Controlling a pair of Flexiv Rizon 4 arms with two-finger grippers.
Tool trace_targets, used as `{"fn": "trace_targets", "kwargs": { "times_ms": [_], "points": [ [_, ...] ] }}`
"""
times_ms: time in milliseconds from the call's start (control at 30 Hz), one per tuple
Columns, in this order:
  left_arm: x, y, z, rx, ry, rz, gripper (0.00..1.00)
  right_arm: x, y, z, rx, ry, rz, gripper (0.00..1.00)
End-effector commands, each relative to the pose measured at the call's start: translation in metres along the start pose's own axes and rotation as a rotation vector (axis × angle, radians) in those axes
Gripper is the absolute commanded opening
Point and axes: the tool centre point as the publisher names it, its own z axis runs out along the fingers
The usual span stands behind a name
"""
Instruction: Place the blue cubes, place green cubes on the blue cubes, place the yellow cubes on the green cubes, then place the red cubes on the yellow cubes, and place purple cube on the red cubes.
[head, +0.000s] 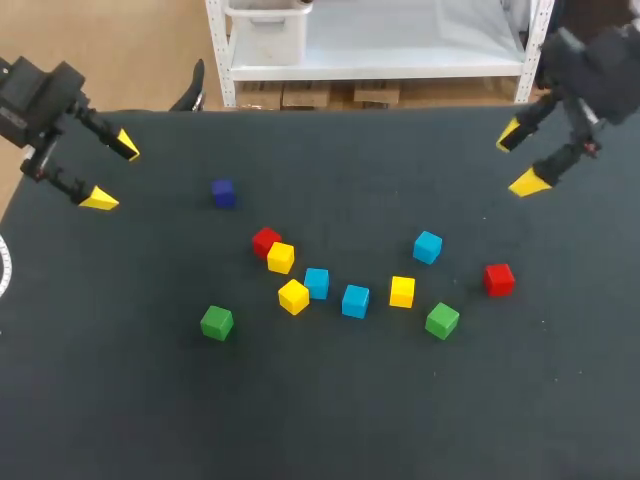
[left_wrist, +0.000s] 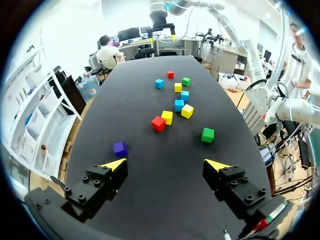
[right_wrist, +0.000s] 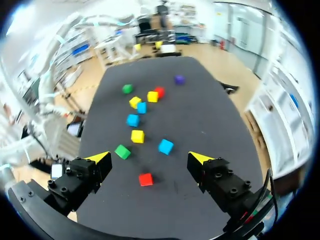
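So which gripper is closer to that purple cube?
Left. The left gripper hangs off to one side of the purple cube, nothing between them; the right gripper is much farther, on the cube's other side.

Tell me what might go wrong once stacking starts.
1. In the head view the leftmost blue cube sits against the lower-left yellow cube; a grasp on it may shove that neighbour.
2. The left red cube touches the upper-left yellow cube, so the same crowding could spoil that pick.
3. The left gripper and right gripper are both open, far apart; reaching into the middle cluster together, the two might collide.
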Motion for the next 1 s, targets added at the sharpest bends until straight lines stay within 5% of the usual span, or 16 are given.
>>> {"fn": "trace_targets", "kwargs": {
  "times_ms": [33, 567, 1000],
  "points": [
    [0.000, 0.001, 0.000, 0.001, 0.001, 0.001, 1.00, -0.020, 0.016, 0.021, 0.027, 0.176, -0.070, 1.00],
    [0.000, 0.001, 0.000, 0.001, 0.001, 0.001, 1.00, -0.062, 0.057, 0.091, 0.298, 0.093, 0.184, 1.00],
    [0.000, 0.001, 0.000, 0.001, 0.001, 0.001, 1.00, -0.068, 0.061, 0.144, 0.391, 0.214, 0.171, 1.00]
  ]
}}
